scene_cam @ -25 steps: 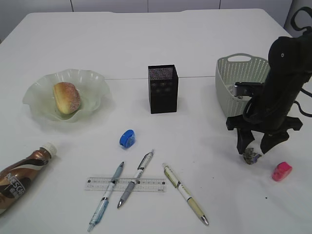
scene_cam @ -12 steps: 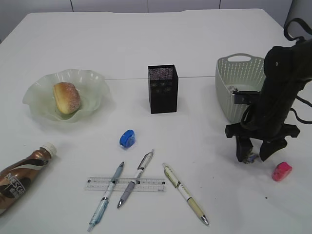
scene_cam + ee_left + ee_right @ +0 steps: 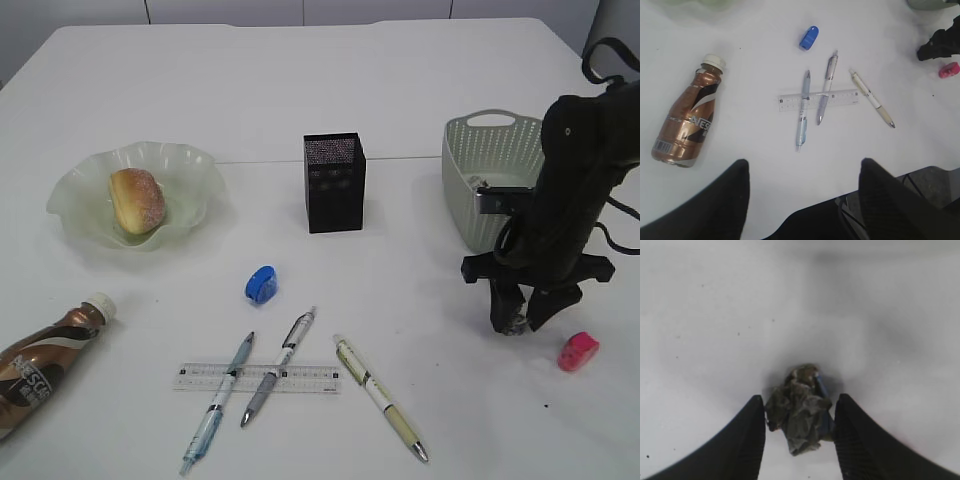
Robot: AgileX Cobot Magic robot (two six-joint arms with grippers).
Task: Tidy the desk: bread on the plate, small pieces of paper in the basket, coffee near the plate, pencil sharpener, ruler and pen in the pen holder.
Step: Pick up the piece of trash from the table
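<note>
Centrally, the black mesh pen holder (image 3: 334, 182) stood upright on the white table (image 3: 300, 80) and serves as the landmark. Right of the pen holder stood the pale basket (image 3: 490, 175); in front of that basket, the right gripper (image 3: 521, 322) pointed down at the table, its two fingers (image 3: 746, 440) still closing around a crumpled piece of paper (image 3: 799, 414). The wrist view showed the paper between the finger pads, not yet gripped; whether it touched the table could not be told. A pink pencil sharpener (image 3: 578, 351) lay just right of that gripper, apart from it. Left of the pen holder, the pale green plate (image 3: 190, 175) carried the bread (image 3: 136, 199). In front of the pen holder and slightly left lay a blue pencil sharpener (image 3: 261, 284). Farther forward, the clear ruler (image 3: 305, 376) lay flat, with a blue pen (image 3: 218, 403) and a grey pen (image 3: 277, 367) crossing over it; a cream pen (image 3: 380, 397) lay just right of the ruler's end. The coffee bottle (image 3: 45, 362) lay on its side at the front left, well apart from the pen holder. The left gripper (image 3: 805, 190) hovered above the near table edge, fingers (image 3: 890, 197) spread wide, holding nothing.
</note>
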